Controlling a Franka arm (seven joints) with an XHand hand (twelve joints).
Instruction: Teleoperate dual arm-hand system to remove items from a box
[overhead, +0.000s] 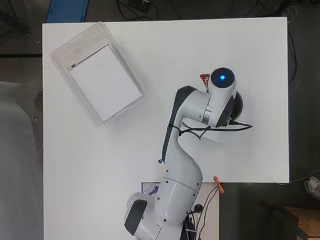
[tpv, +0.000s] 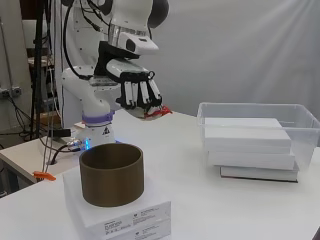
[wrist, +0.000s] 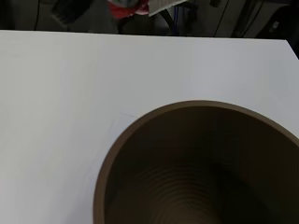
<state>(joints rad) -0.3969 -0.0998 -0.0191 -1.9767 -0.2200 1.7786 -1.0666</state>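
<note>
The clear plastic box (overhead: 95, 70) stands at the table's far left and holds a stack of white books (tpv: 250, 145). My hand (tpv: 137, 95) hangs above the table's right part with its fingers curled round a small red packet (tpv: 159, 112). In the overhead view the arm hides the hand, and only a corner of the packet (overhead: 204, 78) shows. A brown cardboard cylinder (tpv: 111, 172), open at the top, stands below and a little in front of the hand. The wrist view looks down into the cylinder (wrist: 201, 172), with the red packet (wrist: 126, 8) at the picture's edge.
The cylinder rests on a flat white carton (tpv: 125, 212) near the table's right side. The white table (overhead: 150, 150) stretches between the carton and the plastic box (tpv: 260, 117). Cables (overhead: 235, 126) trail from the arm.
</note>
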